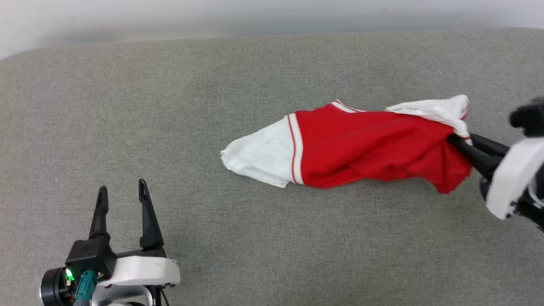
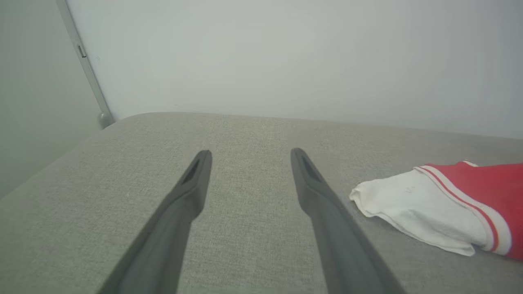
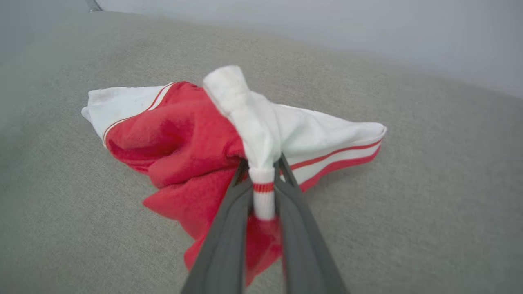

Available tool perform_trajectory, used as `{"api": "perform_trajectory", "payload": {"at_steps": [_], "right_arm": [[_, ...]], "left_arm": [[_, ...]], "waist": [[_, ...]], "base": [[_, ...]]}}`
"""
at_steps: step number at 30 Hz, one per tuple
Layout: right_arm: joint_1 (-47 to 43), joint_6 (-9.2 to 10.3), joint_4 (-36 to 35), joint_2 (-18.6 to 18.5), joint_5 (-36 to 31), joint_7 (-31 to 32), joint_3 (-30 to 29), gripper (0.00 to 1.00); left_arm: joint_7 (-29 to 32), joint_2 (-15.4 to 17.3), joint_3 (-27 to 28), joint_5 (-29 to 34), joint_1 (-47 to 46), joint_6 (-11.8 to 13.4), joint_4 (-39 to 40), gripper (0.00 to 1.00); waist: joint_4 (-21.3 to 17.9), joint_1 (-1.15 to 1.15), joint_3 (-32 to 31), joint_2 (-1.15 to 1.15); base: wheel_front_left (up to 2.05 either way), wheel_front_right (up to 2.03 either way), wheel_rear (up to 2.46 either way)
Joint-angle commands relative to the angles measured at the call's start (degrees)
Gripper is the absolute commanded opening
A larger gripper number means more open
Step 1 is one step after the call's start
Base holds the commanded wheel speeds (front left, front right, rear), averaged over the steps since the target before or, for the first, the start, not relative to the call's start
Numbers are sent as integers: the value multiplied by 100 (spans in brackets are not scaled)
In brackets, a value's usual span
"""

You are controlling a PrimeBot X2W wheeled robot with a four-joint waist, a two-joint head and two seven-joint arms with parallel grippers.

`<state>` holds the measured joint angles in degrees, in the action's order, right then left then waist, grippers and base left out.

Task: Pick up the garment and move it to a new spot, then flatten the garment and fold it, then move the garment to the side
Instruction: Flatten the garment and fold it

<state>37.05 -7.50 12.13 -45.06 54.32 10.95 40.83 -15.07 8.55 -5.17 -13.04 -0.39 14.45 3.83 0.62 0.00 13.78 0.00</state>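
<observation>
The garment (image 1: pixel 361 148) is a red T-shirt with white sleeves, lying bunched and stretched sideways on the grey cloth surface (image 1: pixel 255 72). My right gripper (image 1: pixel 457 140) reaches in from the right edge and is shut on the garment's right end. In the right wrist view the garment (image 3: pixel 184 139) has a white sleeve with striped trim pinched between the fingers (image 3: pixel 229 228) of my right gripper (image 3: pixel 263 165). My left gripper (image 1: pixel 121 189) stands open at the lower left, well apart from the garment. The left wrist view has my left gripper (image 2: pixel 250 153) open, the garment's white sleeve (image 2: pixel 412 204) to its right.
The grey padded surface (image 2: pixel 245 134) ends at a pale wall (image 1: pixel 255 12) at the back. A thin grey pole (image 2: pixel 88 69) stands by the wall at the surface's far left corner.
</observation>
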Motion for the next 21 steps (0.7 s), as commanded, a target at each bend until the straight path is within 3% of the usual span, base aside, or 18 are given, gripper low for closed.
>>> {"api": "perform_trajectory", "payload": {"at_steps": [1, 7, 17, 18, 19, 21], "right_arm": [[-205, 3, 78, -56, 9, -97, -169, 0], [-1320, 2, 572, -4, -142, -299, -1000, 0], [-2339, 2, 822, 543, -680, -180, -1722, 3], [-2367, 2, 772, 554, -795, -240, -1818, 73], [-2378, 3, 716, 565, -940, -321, -1944, 100], [-2452, 3, 553, 644, -1223, -484, -2185, 100]], "left_arm": [[-14, -29, 41, 38, 66, -37, -28, 100], [-14, -207, 190, 173, 164, -198, -98, 100], [-14, -406, 299, 338, 214, -391, -271, 100], [-14, -417, 301, 342, 225, -420, -296, 100], [-14, -426, 298, 367, 225, -439, -322, 100], [-14, -439, 299, 400, 208, -487, -364, 100]], "waist": [[7, 0, -2, 0], [48, 0, -31, 0], [72, 0, -134, 0], [66, 0, -165, 0], [61, 0, -202, 0], [41, 0, -278, 0]], "base": [[0, 0, 0], [0, 0, 0], [0, 0, 0], [0, 0, 0], [0, 0, 0], [0, 0, 0]]}}
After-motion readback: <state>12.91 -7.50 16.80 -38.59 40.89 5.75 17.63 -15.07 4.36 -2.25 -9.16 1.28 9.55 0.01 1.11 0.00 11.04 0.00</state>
